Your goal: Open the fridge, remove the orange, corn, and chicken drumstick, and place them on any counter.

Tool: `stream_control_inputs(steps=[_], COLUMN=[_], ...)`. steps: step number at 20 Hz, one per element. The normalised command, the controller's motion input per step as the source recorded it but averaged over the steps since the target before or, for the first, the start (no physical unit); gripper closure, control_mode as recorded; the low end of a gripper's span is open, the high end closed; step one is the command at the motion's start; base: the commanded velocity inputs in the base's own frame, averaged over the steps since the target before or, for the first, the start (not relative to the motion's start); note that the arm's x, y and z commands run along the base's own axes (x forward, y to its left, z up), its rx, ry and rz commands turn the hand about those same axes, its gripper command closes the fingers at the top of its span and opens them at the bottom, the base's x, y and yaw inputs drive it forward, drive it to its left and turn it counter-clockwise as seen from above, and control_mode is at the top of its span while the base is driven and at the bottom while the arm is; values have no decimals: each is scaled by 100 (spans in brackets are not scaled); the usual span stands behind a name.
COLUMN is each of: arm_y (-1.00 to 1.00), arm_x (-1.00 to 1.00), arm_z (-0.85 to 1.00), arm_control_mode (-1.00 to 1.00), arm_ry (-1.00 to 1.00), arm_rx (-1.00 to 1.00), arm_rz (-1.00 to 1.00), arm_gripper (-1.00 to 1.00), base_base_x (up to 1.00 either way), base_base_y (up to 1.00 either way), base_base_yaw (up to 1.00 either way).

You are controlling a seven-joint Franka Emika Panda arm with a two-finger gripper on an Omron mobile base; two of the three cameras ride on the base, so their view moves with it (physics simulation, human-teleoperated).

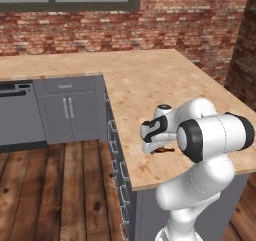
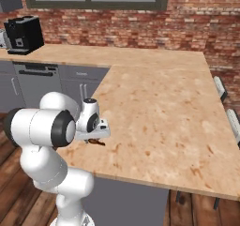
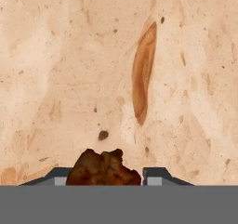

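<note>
My gripper [image 1: 156, 147] hangs low over the beige speckled counter [image 1: 150, 85], close to its front edge. It is shut on the chicken drumstick [image 3: 102, 169], a dark reddish-brown lump that fills the gap between the two finger tips. From the base views the chicken drumstick [image 1: 164, 149] pokes out under the hand, at or just above the counter [image 2: 164, 103]. The gripper [image 2: 93, 138] points down. The fridge, the orange and the corn are out of view.
A black coffee machine [image 2: 23, 35] stands at the counter's far left. Grey cabinets [image 1: 70, 110] and a dishwasher [image 1: 15, 115] sit under the back run. Stools [image 2: 220, 89] line the counter's right side. A brick wall runs behind.
</note>
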Motion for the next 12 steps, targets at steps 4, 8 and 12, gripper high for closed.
stream_control_inputs(steps=[4,8,12], arm_y=[0,0,9], arm_x=[-7,-6,-9], arm_z=[3,47,96], arm_control_mode=[-100,-100,-100], arm_ry=[0,0,1], arm_rx=[0,0,0], arm_rz=[0,0,0], arm_gripper=[-100,-100,-100], base_base_x=[0,0,0], base_base_y=[0,0,0], base_base_yaw=[0,0,0])
